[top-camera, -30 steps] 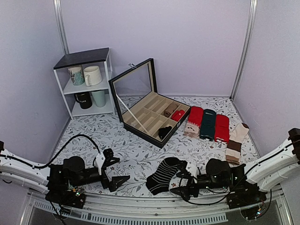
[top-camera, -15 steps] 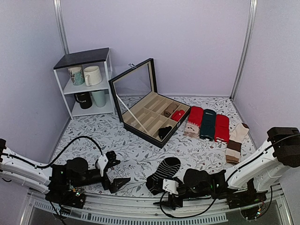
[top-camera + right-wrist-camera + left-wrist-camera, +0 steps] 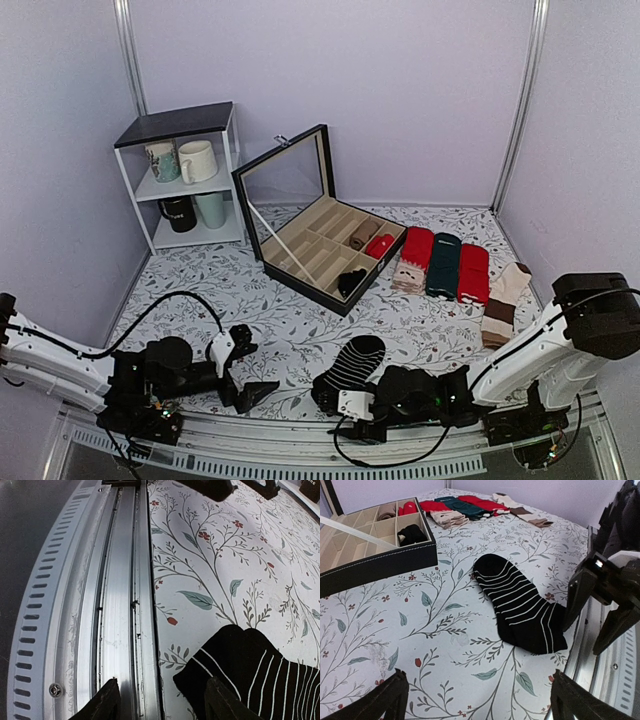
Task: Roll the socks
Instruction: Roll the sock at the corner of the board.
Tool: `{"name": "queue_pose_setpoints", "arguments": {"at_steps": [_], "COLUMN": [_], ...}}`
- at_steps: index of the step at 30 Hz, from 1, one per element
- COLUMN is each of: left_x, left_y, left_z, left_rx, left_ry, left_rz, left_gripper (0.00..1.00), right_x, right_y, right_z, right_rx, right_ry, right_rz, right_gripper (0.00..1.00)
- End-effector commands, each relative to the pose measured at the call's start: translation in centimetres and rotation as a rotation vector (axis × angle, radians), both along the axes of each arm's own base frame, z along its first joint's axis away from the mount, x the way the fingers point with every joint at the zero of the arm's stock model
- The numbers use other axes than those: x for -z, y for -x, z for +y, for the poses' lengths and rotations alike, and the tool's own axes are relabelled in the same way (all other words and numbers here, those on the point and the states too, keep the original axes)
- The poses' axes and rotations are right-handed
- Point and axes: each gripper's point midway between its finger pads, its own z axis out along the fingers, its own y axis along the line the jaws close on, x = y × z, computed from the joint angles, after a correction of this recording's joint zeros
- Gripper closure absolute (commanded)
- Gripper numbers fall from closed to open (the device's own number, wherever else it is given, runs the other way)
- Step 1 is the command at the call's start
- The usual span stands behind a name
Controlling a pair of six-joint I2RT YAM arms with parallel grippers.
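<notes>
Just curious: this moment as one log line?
right gripper: open at near end of striped sock | left gripper: open, holding nothing

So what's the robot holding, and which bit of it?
Nothing is held yet. The left gripper is open and empty; the right gripper stands open at the near end of the striped sock.

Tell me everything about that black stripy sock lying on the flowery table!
The black fabric sock with thin white stripes looks soft and floppy. It lies flat and unrolled on the flowery tablecloth near the front edge, rounded toe toward the open black box, cuff by the metal rail. Whether a second sock hides underneath, I cannot tell. The right tool sits open at the cuff, one finger right beside the fabric.
</notes>
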Motion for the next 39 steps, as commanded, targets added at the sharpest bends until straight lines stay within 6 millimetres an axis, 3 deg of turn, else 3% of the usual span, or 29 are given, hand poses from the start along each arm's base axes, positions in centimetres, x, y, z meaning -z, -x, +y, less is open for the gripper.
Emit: {"name": "queue_pose_setpoints", "arguments": {"at_steps": [1,7,15,21,28,36,39], "left_x": [-0.7,-0.3,-0.4,-0.4,-0.3,-0.3,-0.3], "left_y": [0.3,0.5,0.5,0.5,0.4,0.4,0.5], "left_z": [-0.9,-1.2,-1.2,-1.2,-1.1,-1.3,-1.2], "left_rx": [0.031,0.046,0.047,0.046,0.04,0.044,0.046], "left_ry": [0.002,-0.013,-0.012,-0.012,-0.017,-0.017,-0.017], "left_rz": [-0.011,-0.002,-0.006,-0.005,-0.006,-0.007,-0.005], "left_gripper": [0.01,0.0,0.01,0.01,0.01,0.01,0.01], "right_x": [0.9,1.4,-0.3,0.8,2.5,4.5,5.1], "right_y": [-0.7,-1.3,-2.1,-2.9,-1.9,-1.8,-1.7], "right_z": [0.1,-0.3,-0.2,-0.4,-0.9,-1.5,-1.8], "right_rx": [0.019,0.045,0.056,0.054,0.025,0.046,0.06], "right_ry": [0.032,0.044,0.003,0.021,0.06,0.118,0.142], "right_rz": [-0.022,-0.039,-0.049,-0.026,0.049,0.086,0.107], "right_gripper": [0.43,0.44,0.46,0.46,0.53,0.52,0.57]}}
